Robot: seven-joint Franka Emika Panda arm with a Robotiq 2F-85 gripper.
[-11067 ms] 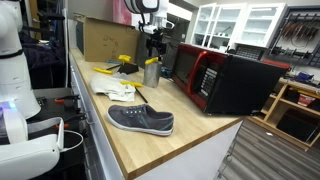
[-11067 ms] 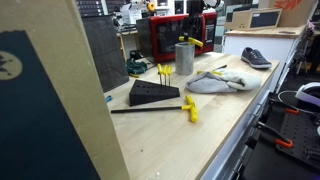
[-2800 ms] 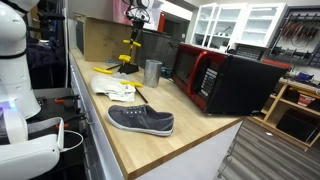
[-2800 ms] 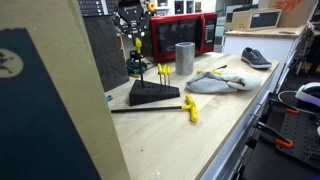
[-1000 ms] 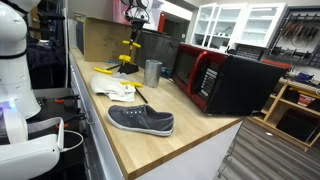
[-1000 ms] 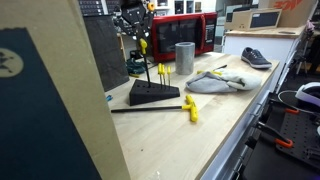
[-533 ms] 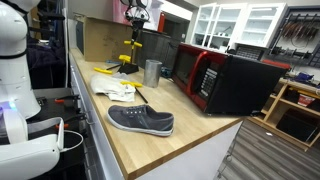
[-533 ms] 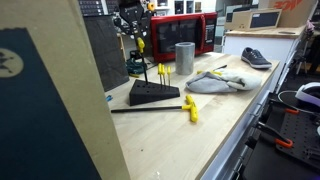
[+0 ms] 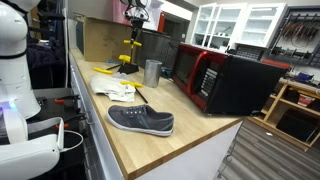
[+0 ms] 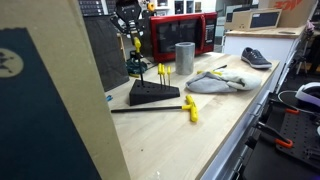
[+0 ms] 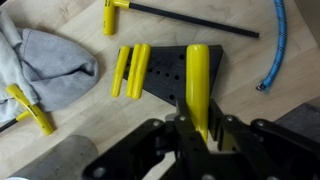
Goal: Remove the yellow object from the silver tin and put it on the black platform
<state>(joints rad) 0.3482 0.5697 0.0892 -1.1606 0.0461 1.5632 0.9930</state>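
My gripper hangs high above the bench, shut on the yellow object, which points down from its jaws. In the wrist view the gripper clamps the top of that yellow object, directly over the black platform. The black platform carries two other yellow pieces. The silver tin stands upright to one side, apart from the gripper.
A black-and-red microwave fills the bench's far side. A grey shoe lies near the edge. Beside the platform lie a grey cloth, a yellow-handled rod and a blue cable. A cardboard box stands behind.
Since the oldest frames my gripper has left the tin and carried the yellow object over the black platform. Over the last second it has barely shifted.
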